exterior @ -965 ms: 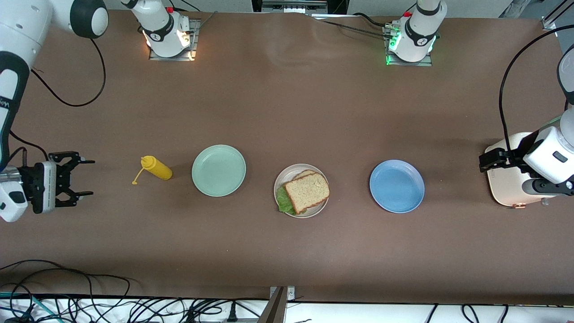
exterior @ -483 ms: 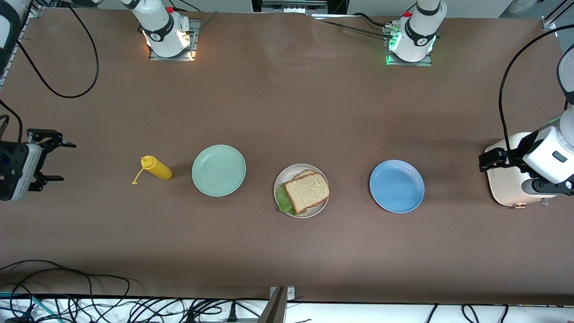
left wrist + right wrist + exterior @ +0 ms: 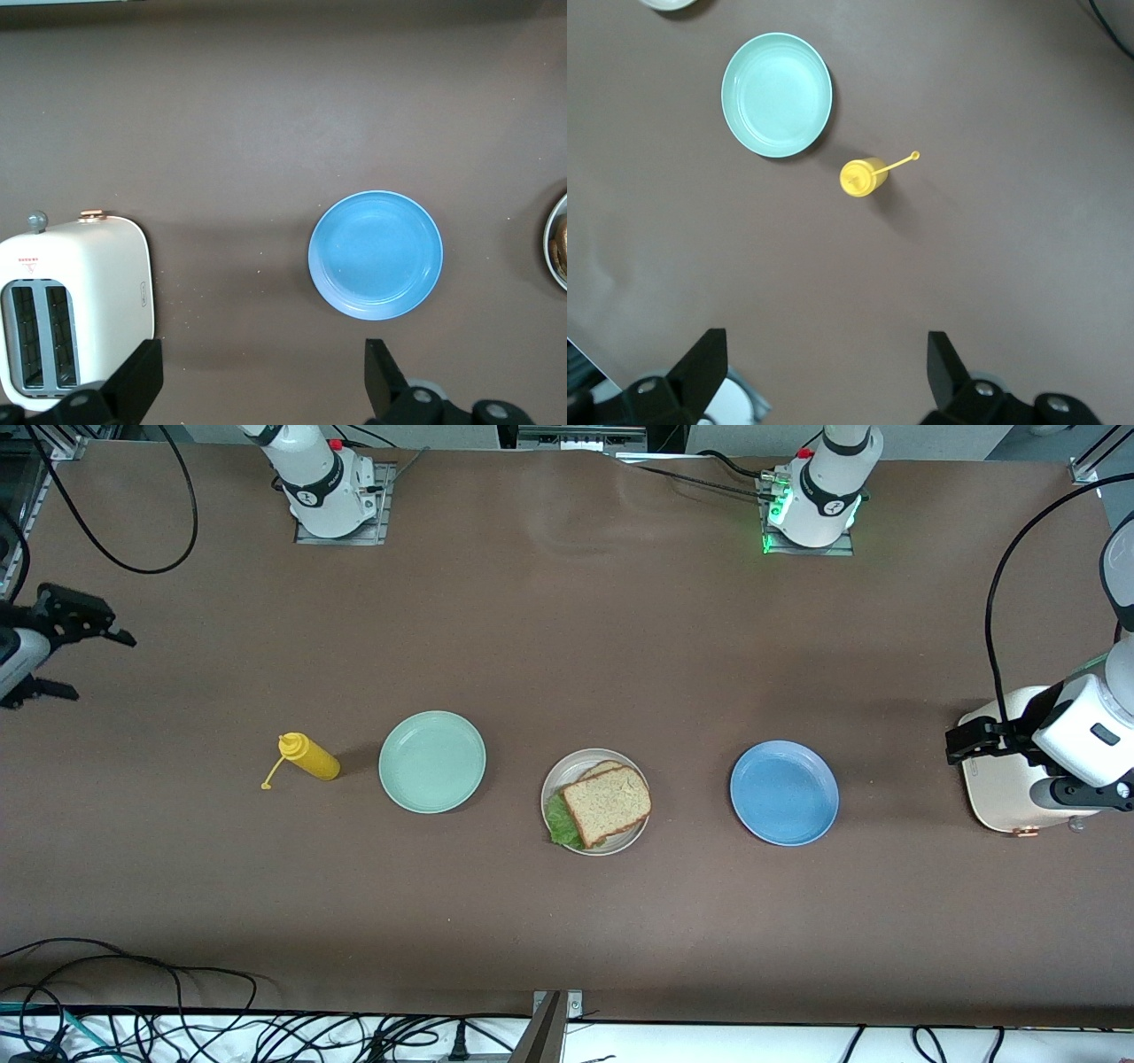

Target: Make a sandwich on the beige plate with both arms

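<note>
Both end effectors, right (image 3: 84,662) and left (image 3: 961,742), hang agape at table ends.

Speckled brown sandwich (image 3: 607,804), beige plate (image 3: 556,778)

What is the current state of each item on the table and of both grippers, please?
sandwich: assembled, lettuce between two bread slices, on the beige plate.
mint green plate: empty.
blue plate: empty.
yellow squeeze bottle: upright, cap off on its tether.
toaster: slots empty.
left gripper: open, above the toaster.
right gripper: open, holding nothing.
</note>
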Available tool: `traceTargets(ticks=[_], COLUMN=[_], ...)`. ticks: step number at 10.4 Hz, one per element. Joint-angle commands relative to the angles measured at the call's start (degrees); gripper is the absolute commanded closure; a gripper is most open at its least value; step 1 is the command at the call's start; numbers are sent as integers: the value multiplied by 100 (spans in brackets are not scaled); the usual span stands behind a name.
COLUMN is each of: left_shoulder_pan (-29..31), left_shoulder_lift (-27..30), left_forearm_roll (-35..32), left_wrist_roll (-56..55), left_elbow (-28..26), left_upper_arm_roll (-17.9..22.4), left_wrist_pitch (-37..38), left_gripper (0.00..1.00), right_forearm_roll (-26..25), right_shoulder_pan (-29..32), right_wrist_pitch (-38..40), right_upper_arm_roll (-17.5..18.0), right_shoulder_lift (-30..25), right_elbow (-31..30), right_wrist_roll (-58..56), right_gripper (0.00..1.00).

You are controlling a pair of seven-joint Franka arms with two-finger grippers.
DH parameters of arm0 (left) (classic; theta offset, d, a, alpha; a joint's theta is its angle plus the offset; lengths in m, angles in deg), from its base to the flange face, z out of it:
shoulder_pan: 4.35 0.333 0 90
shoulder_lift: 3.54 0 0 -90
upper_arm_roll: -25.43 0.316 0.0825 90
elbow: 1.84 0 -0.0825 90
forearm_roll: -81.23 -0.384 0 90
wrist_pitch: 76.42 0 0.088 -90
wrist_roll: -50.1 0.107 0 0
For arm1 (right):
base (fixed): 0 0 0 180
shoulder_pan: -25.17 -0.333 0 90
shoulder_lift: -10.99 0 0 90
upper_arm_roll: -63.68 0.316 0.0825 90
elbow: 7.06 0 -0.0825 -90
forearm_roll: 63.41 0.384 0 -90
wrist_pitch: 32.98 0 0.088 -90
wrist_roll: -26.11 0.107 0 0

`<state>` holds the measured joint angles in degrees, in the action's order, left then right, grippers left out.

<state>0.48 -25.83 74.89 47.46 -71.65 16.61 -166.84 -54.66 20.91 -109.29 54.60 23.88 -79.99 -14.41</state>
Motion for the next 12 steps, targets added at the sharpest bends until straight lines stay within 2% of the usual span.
traceTargets(ticks=[1,3,5,6,8,12], left_shoulder_pan=[53,53,53,53,53,53], left_shoulder_lift=[75,75,84,75,84,75], left_forearm_roll=[125,125,125,125,125,125], left_wrist_roll=[167,167,167,167,167,167], left_elbow=[-15,-15,-15,-15,-15,-15], left_upper_arm_roll=[-14,-14,-14,-14,-14,-5], left_wrist_pitch=[76,76,76,76,76,76], left_gripper=[0,0,0,0,0,0], right_forearm_roll=[-373,-804,-823,-823,-841,-893], right_shoulder_pan=[-161,-233,-233,-233,-233,-224], right_wrist_pitch=[-461,-1032,-1987,-2184,-2344,-2072], right_upper_arm_roll=[196,450,451,451,451,460], right_shoulder_lift=[-803,-1235,-1245,-1254,-1359,-1263], right_elbow=[-966,-1651,-2179,-2347,-2603,-2393], right_wrist_roll=[1216,2238,2330,2356,2837,2874], right_gripper=[0,0,0,0,0,0])
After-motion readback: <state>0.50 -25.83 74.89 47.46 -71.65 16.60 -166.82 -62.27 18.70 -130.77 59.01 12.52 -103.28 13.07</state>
